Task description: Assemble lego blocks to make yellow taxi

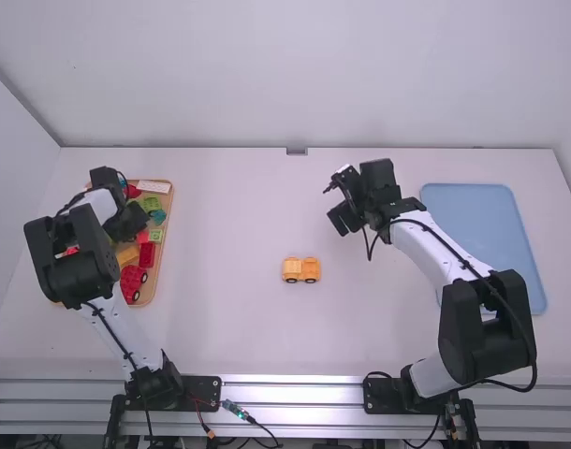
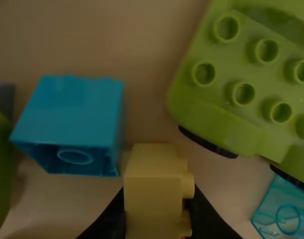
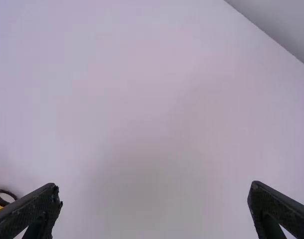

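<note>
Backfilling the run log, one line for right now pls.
left claw: shut on yellow block, over wooden tray | right claw: open, above table | yellow car: mid-table, block not yet on it

Yellow toy car point(image 1: 300, 270) on white table point(image 1: 225, 281), left tool point(image 1: 130, 223) over tan block tray point(image 1: 162, 257), blue tray point(image 1: 482, 224) at right

High view: white flat table point(image 1: 220, 327) bright, evenly lit. Left wrist view dim, soft shadows around blue plastic block point(image 2: 67, 112). Right wrist view: pale light, diffuse grey shadow mid-table.
</note>
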Motion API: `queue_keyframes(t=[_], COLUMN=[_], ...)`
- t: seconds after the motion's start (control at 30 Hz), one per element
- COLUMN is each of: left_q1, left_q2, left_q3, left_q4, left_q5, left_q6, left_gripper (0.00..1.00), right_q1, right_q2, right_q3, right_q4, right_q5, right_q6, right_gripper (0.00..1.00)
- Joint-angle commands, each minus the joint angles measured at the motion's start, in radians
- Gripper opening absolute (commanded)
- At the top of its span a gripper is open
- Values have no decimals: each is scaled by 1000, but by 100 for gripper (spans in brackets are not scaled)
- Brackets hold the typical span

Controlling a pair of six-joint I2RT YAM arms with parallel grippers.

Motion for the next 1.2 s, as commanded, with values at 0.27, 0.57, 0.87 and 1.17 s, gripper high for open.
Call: queue_keyframes(t=[0.27, 0.57, 0.87, 1.17], left_q1=[-13, -161, -537, -775], left_q2=[-210, -466, -709, -883], left_q3=[-37, -286, -585, -801], left_q4=[60, 250, 512, 750], left_q5=[145, 237, 98, 86], left_q6=[121, 435, 901, 1091], left_gripper=[2, 1, 2, 1], right_q1=[-3, -6, -26, -61], right_q2=[-4, -4, 2, 58], right_q3=[17, 18, 99, 115], right_q4=[55, 84, -24, -58], right_q5=[-81, -233, -454, -810], right_q6=[179, 229, 295, 257], right_gripper=[100, 99, 99, 99])
